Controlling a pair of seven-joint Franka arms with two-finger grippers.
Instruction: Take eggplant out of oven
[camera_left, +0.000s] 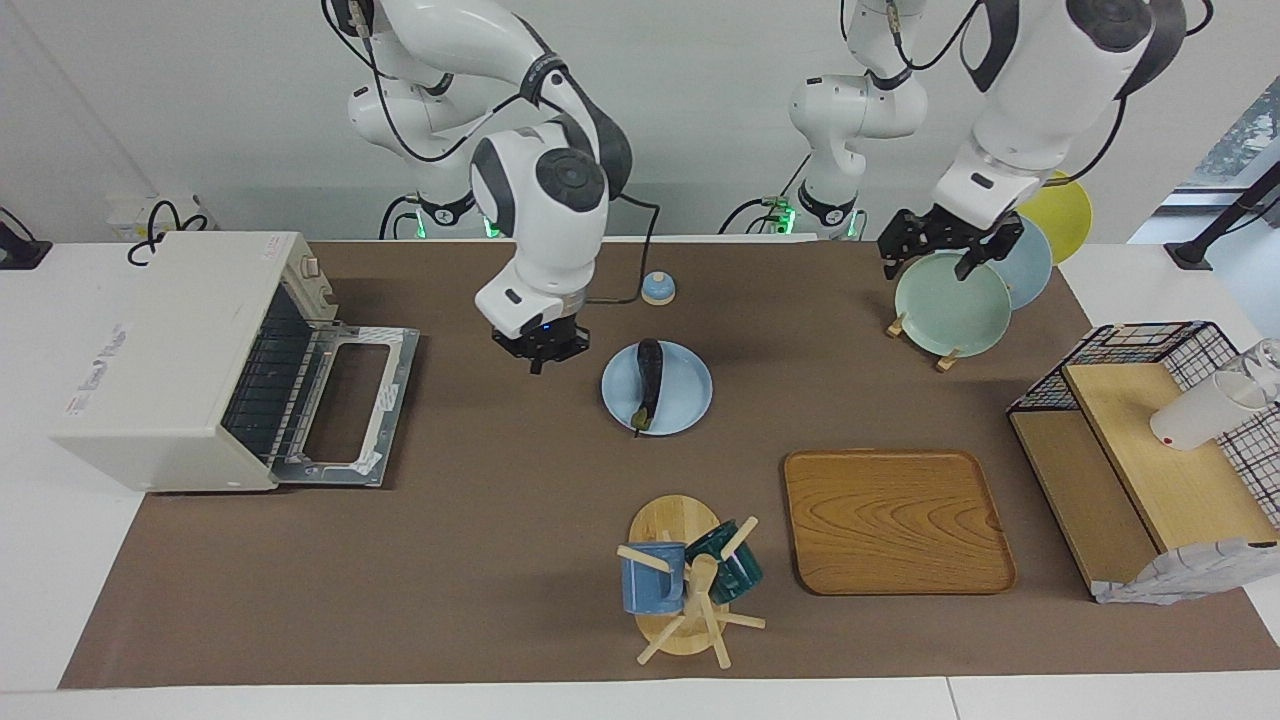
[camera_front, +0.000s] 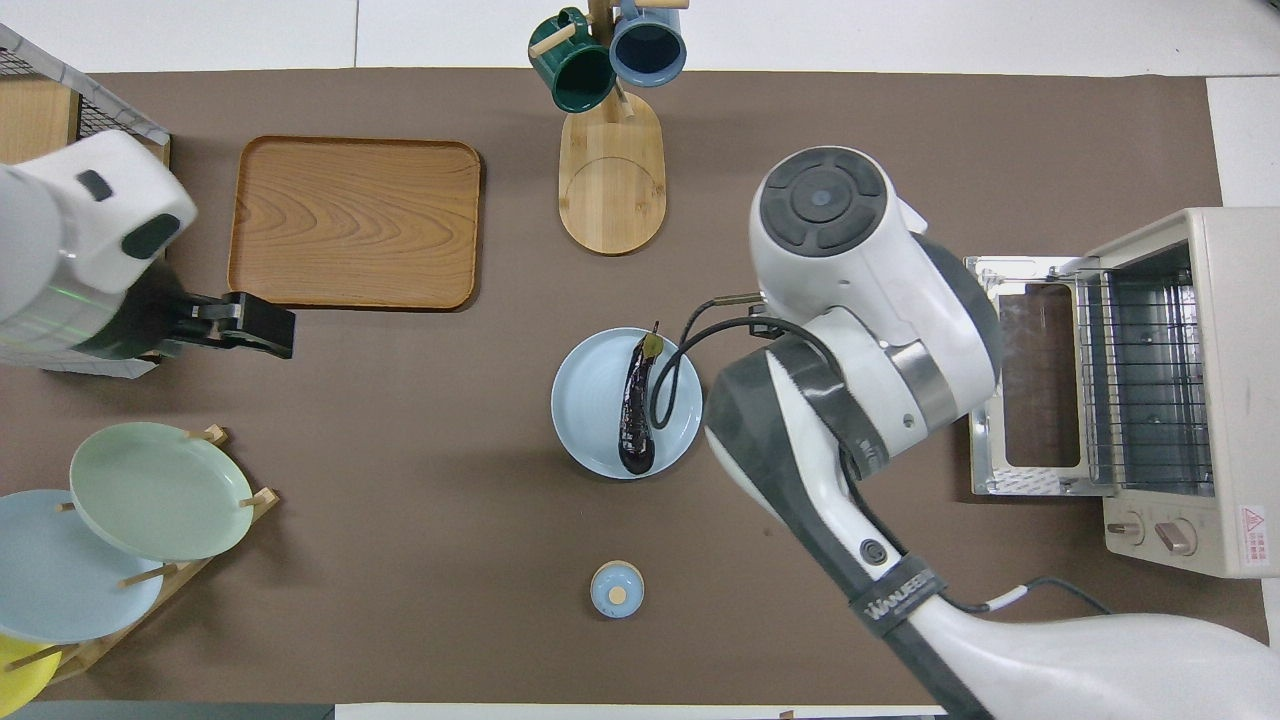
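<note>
The eggplant (camera_left: 647, 382) lies lengthwise on the light blue plate (camera_left: 690, 395), stem tip pointing away from the robots, clear of any gripper. Taking this plate as the reference: the oven (camera_left: 170, 355) stands well apart from it toward the right arm's end of the table, its door (camera_left: 345, 405) folded flat down and its wire rack (camera_front: 1145, 385) bare. In my judgement the removal is done: the vegetable sits outside the oven, and the plate keeps it off the brown mat (camera_left: 480, 540) and stops it rolling.

The right gripper (camera_left: 540, 352) hangs above the mat between the plate and the oven door, just beside the plate on the oven's side. Its fingertips are brought together and it carries nothing; nothing touches it. In the overhead view the arm's wrist housing hides it.

The left gripper (camera_left: 930, 255) is well apart from the plate, toward the left arm's end, over the mat between the wooden tray and the pale green plate (camera_left: 950, 305) standing in the wooden rack. Its fingers stand fully apart and nothing is between them; they do not touch that green plate. This arm is moving.

A small blue bell (camera_left: 657, 288) sits nearer the robots than the plate; the wooden tray (camera_left: 895, 520) and mug tree (camera_left: 690, 585) lie farther from them.
</note>
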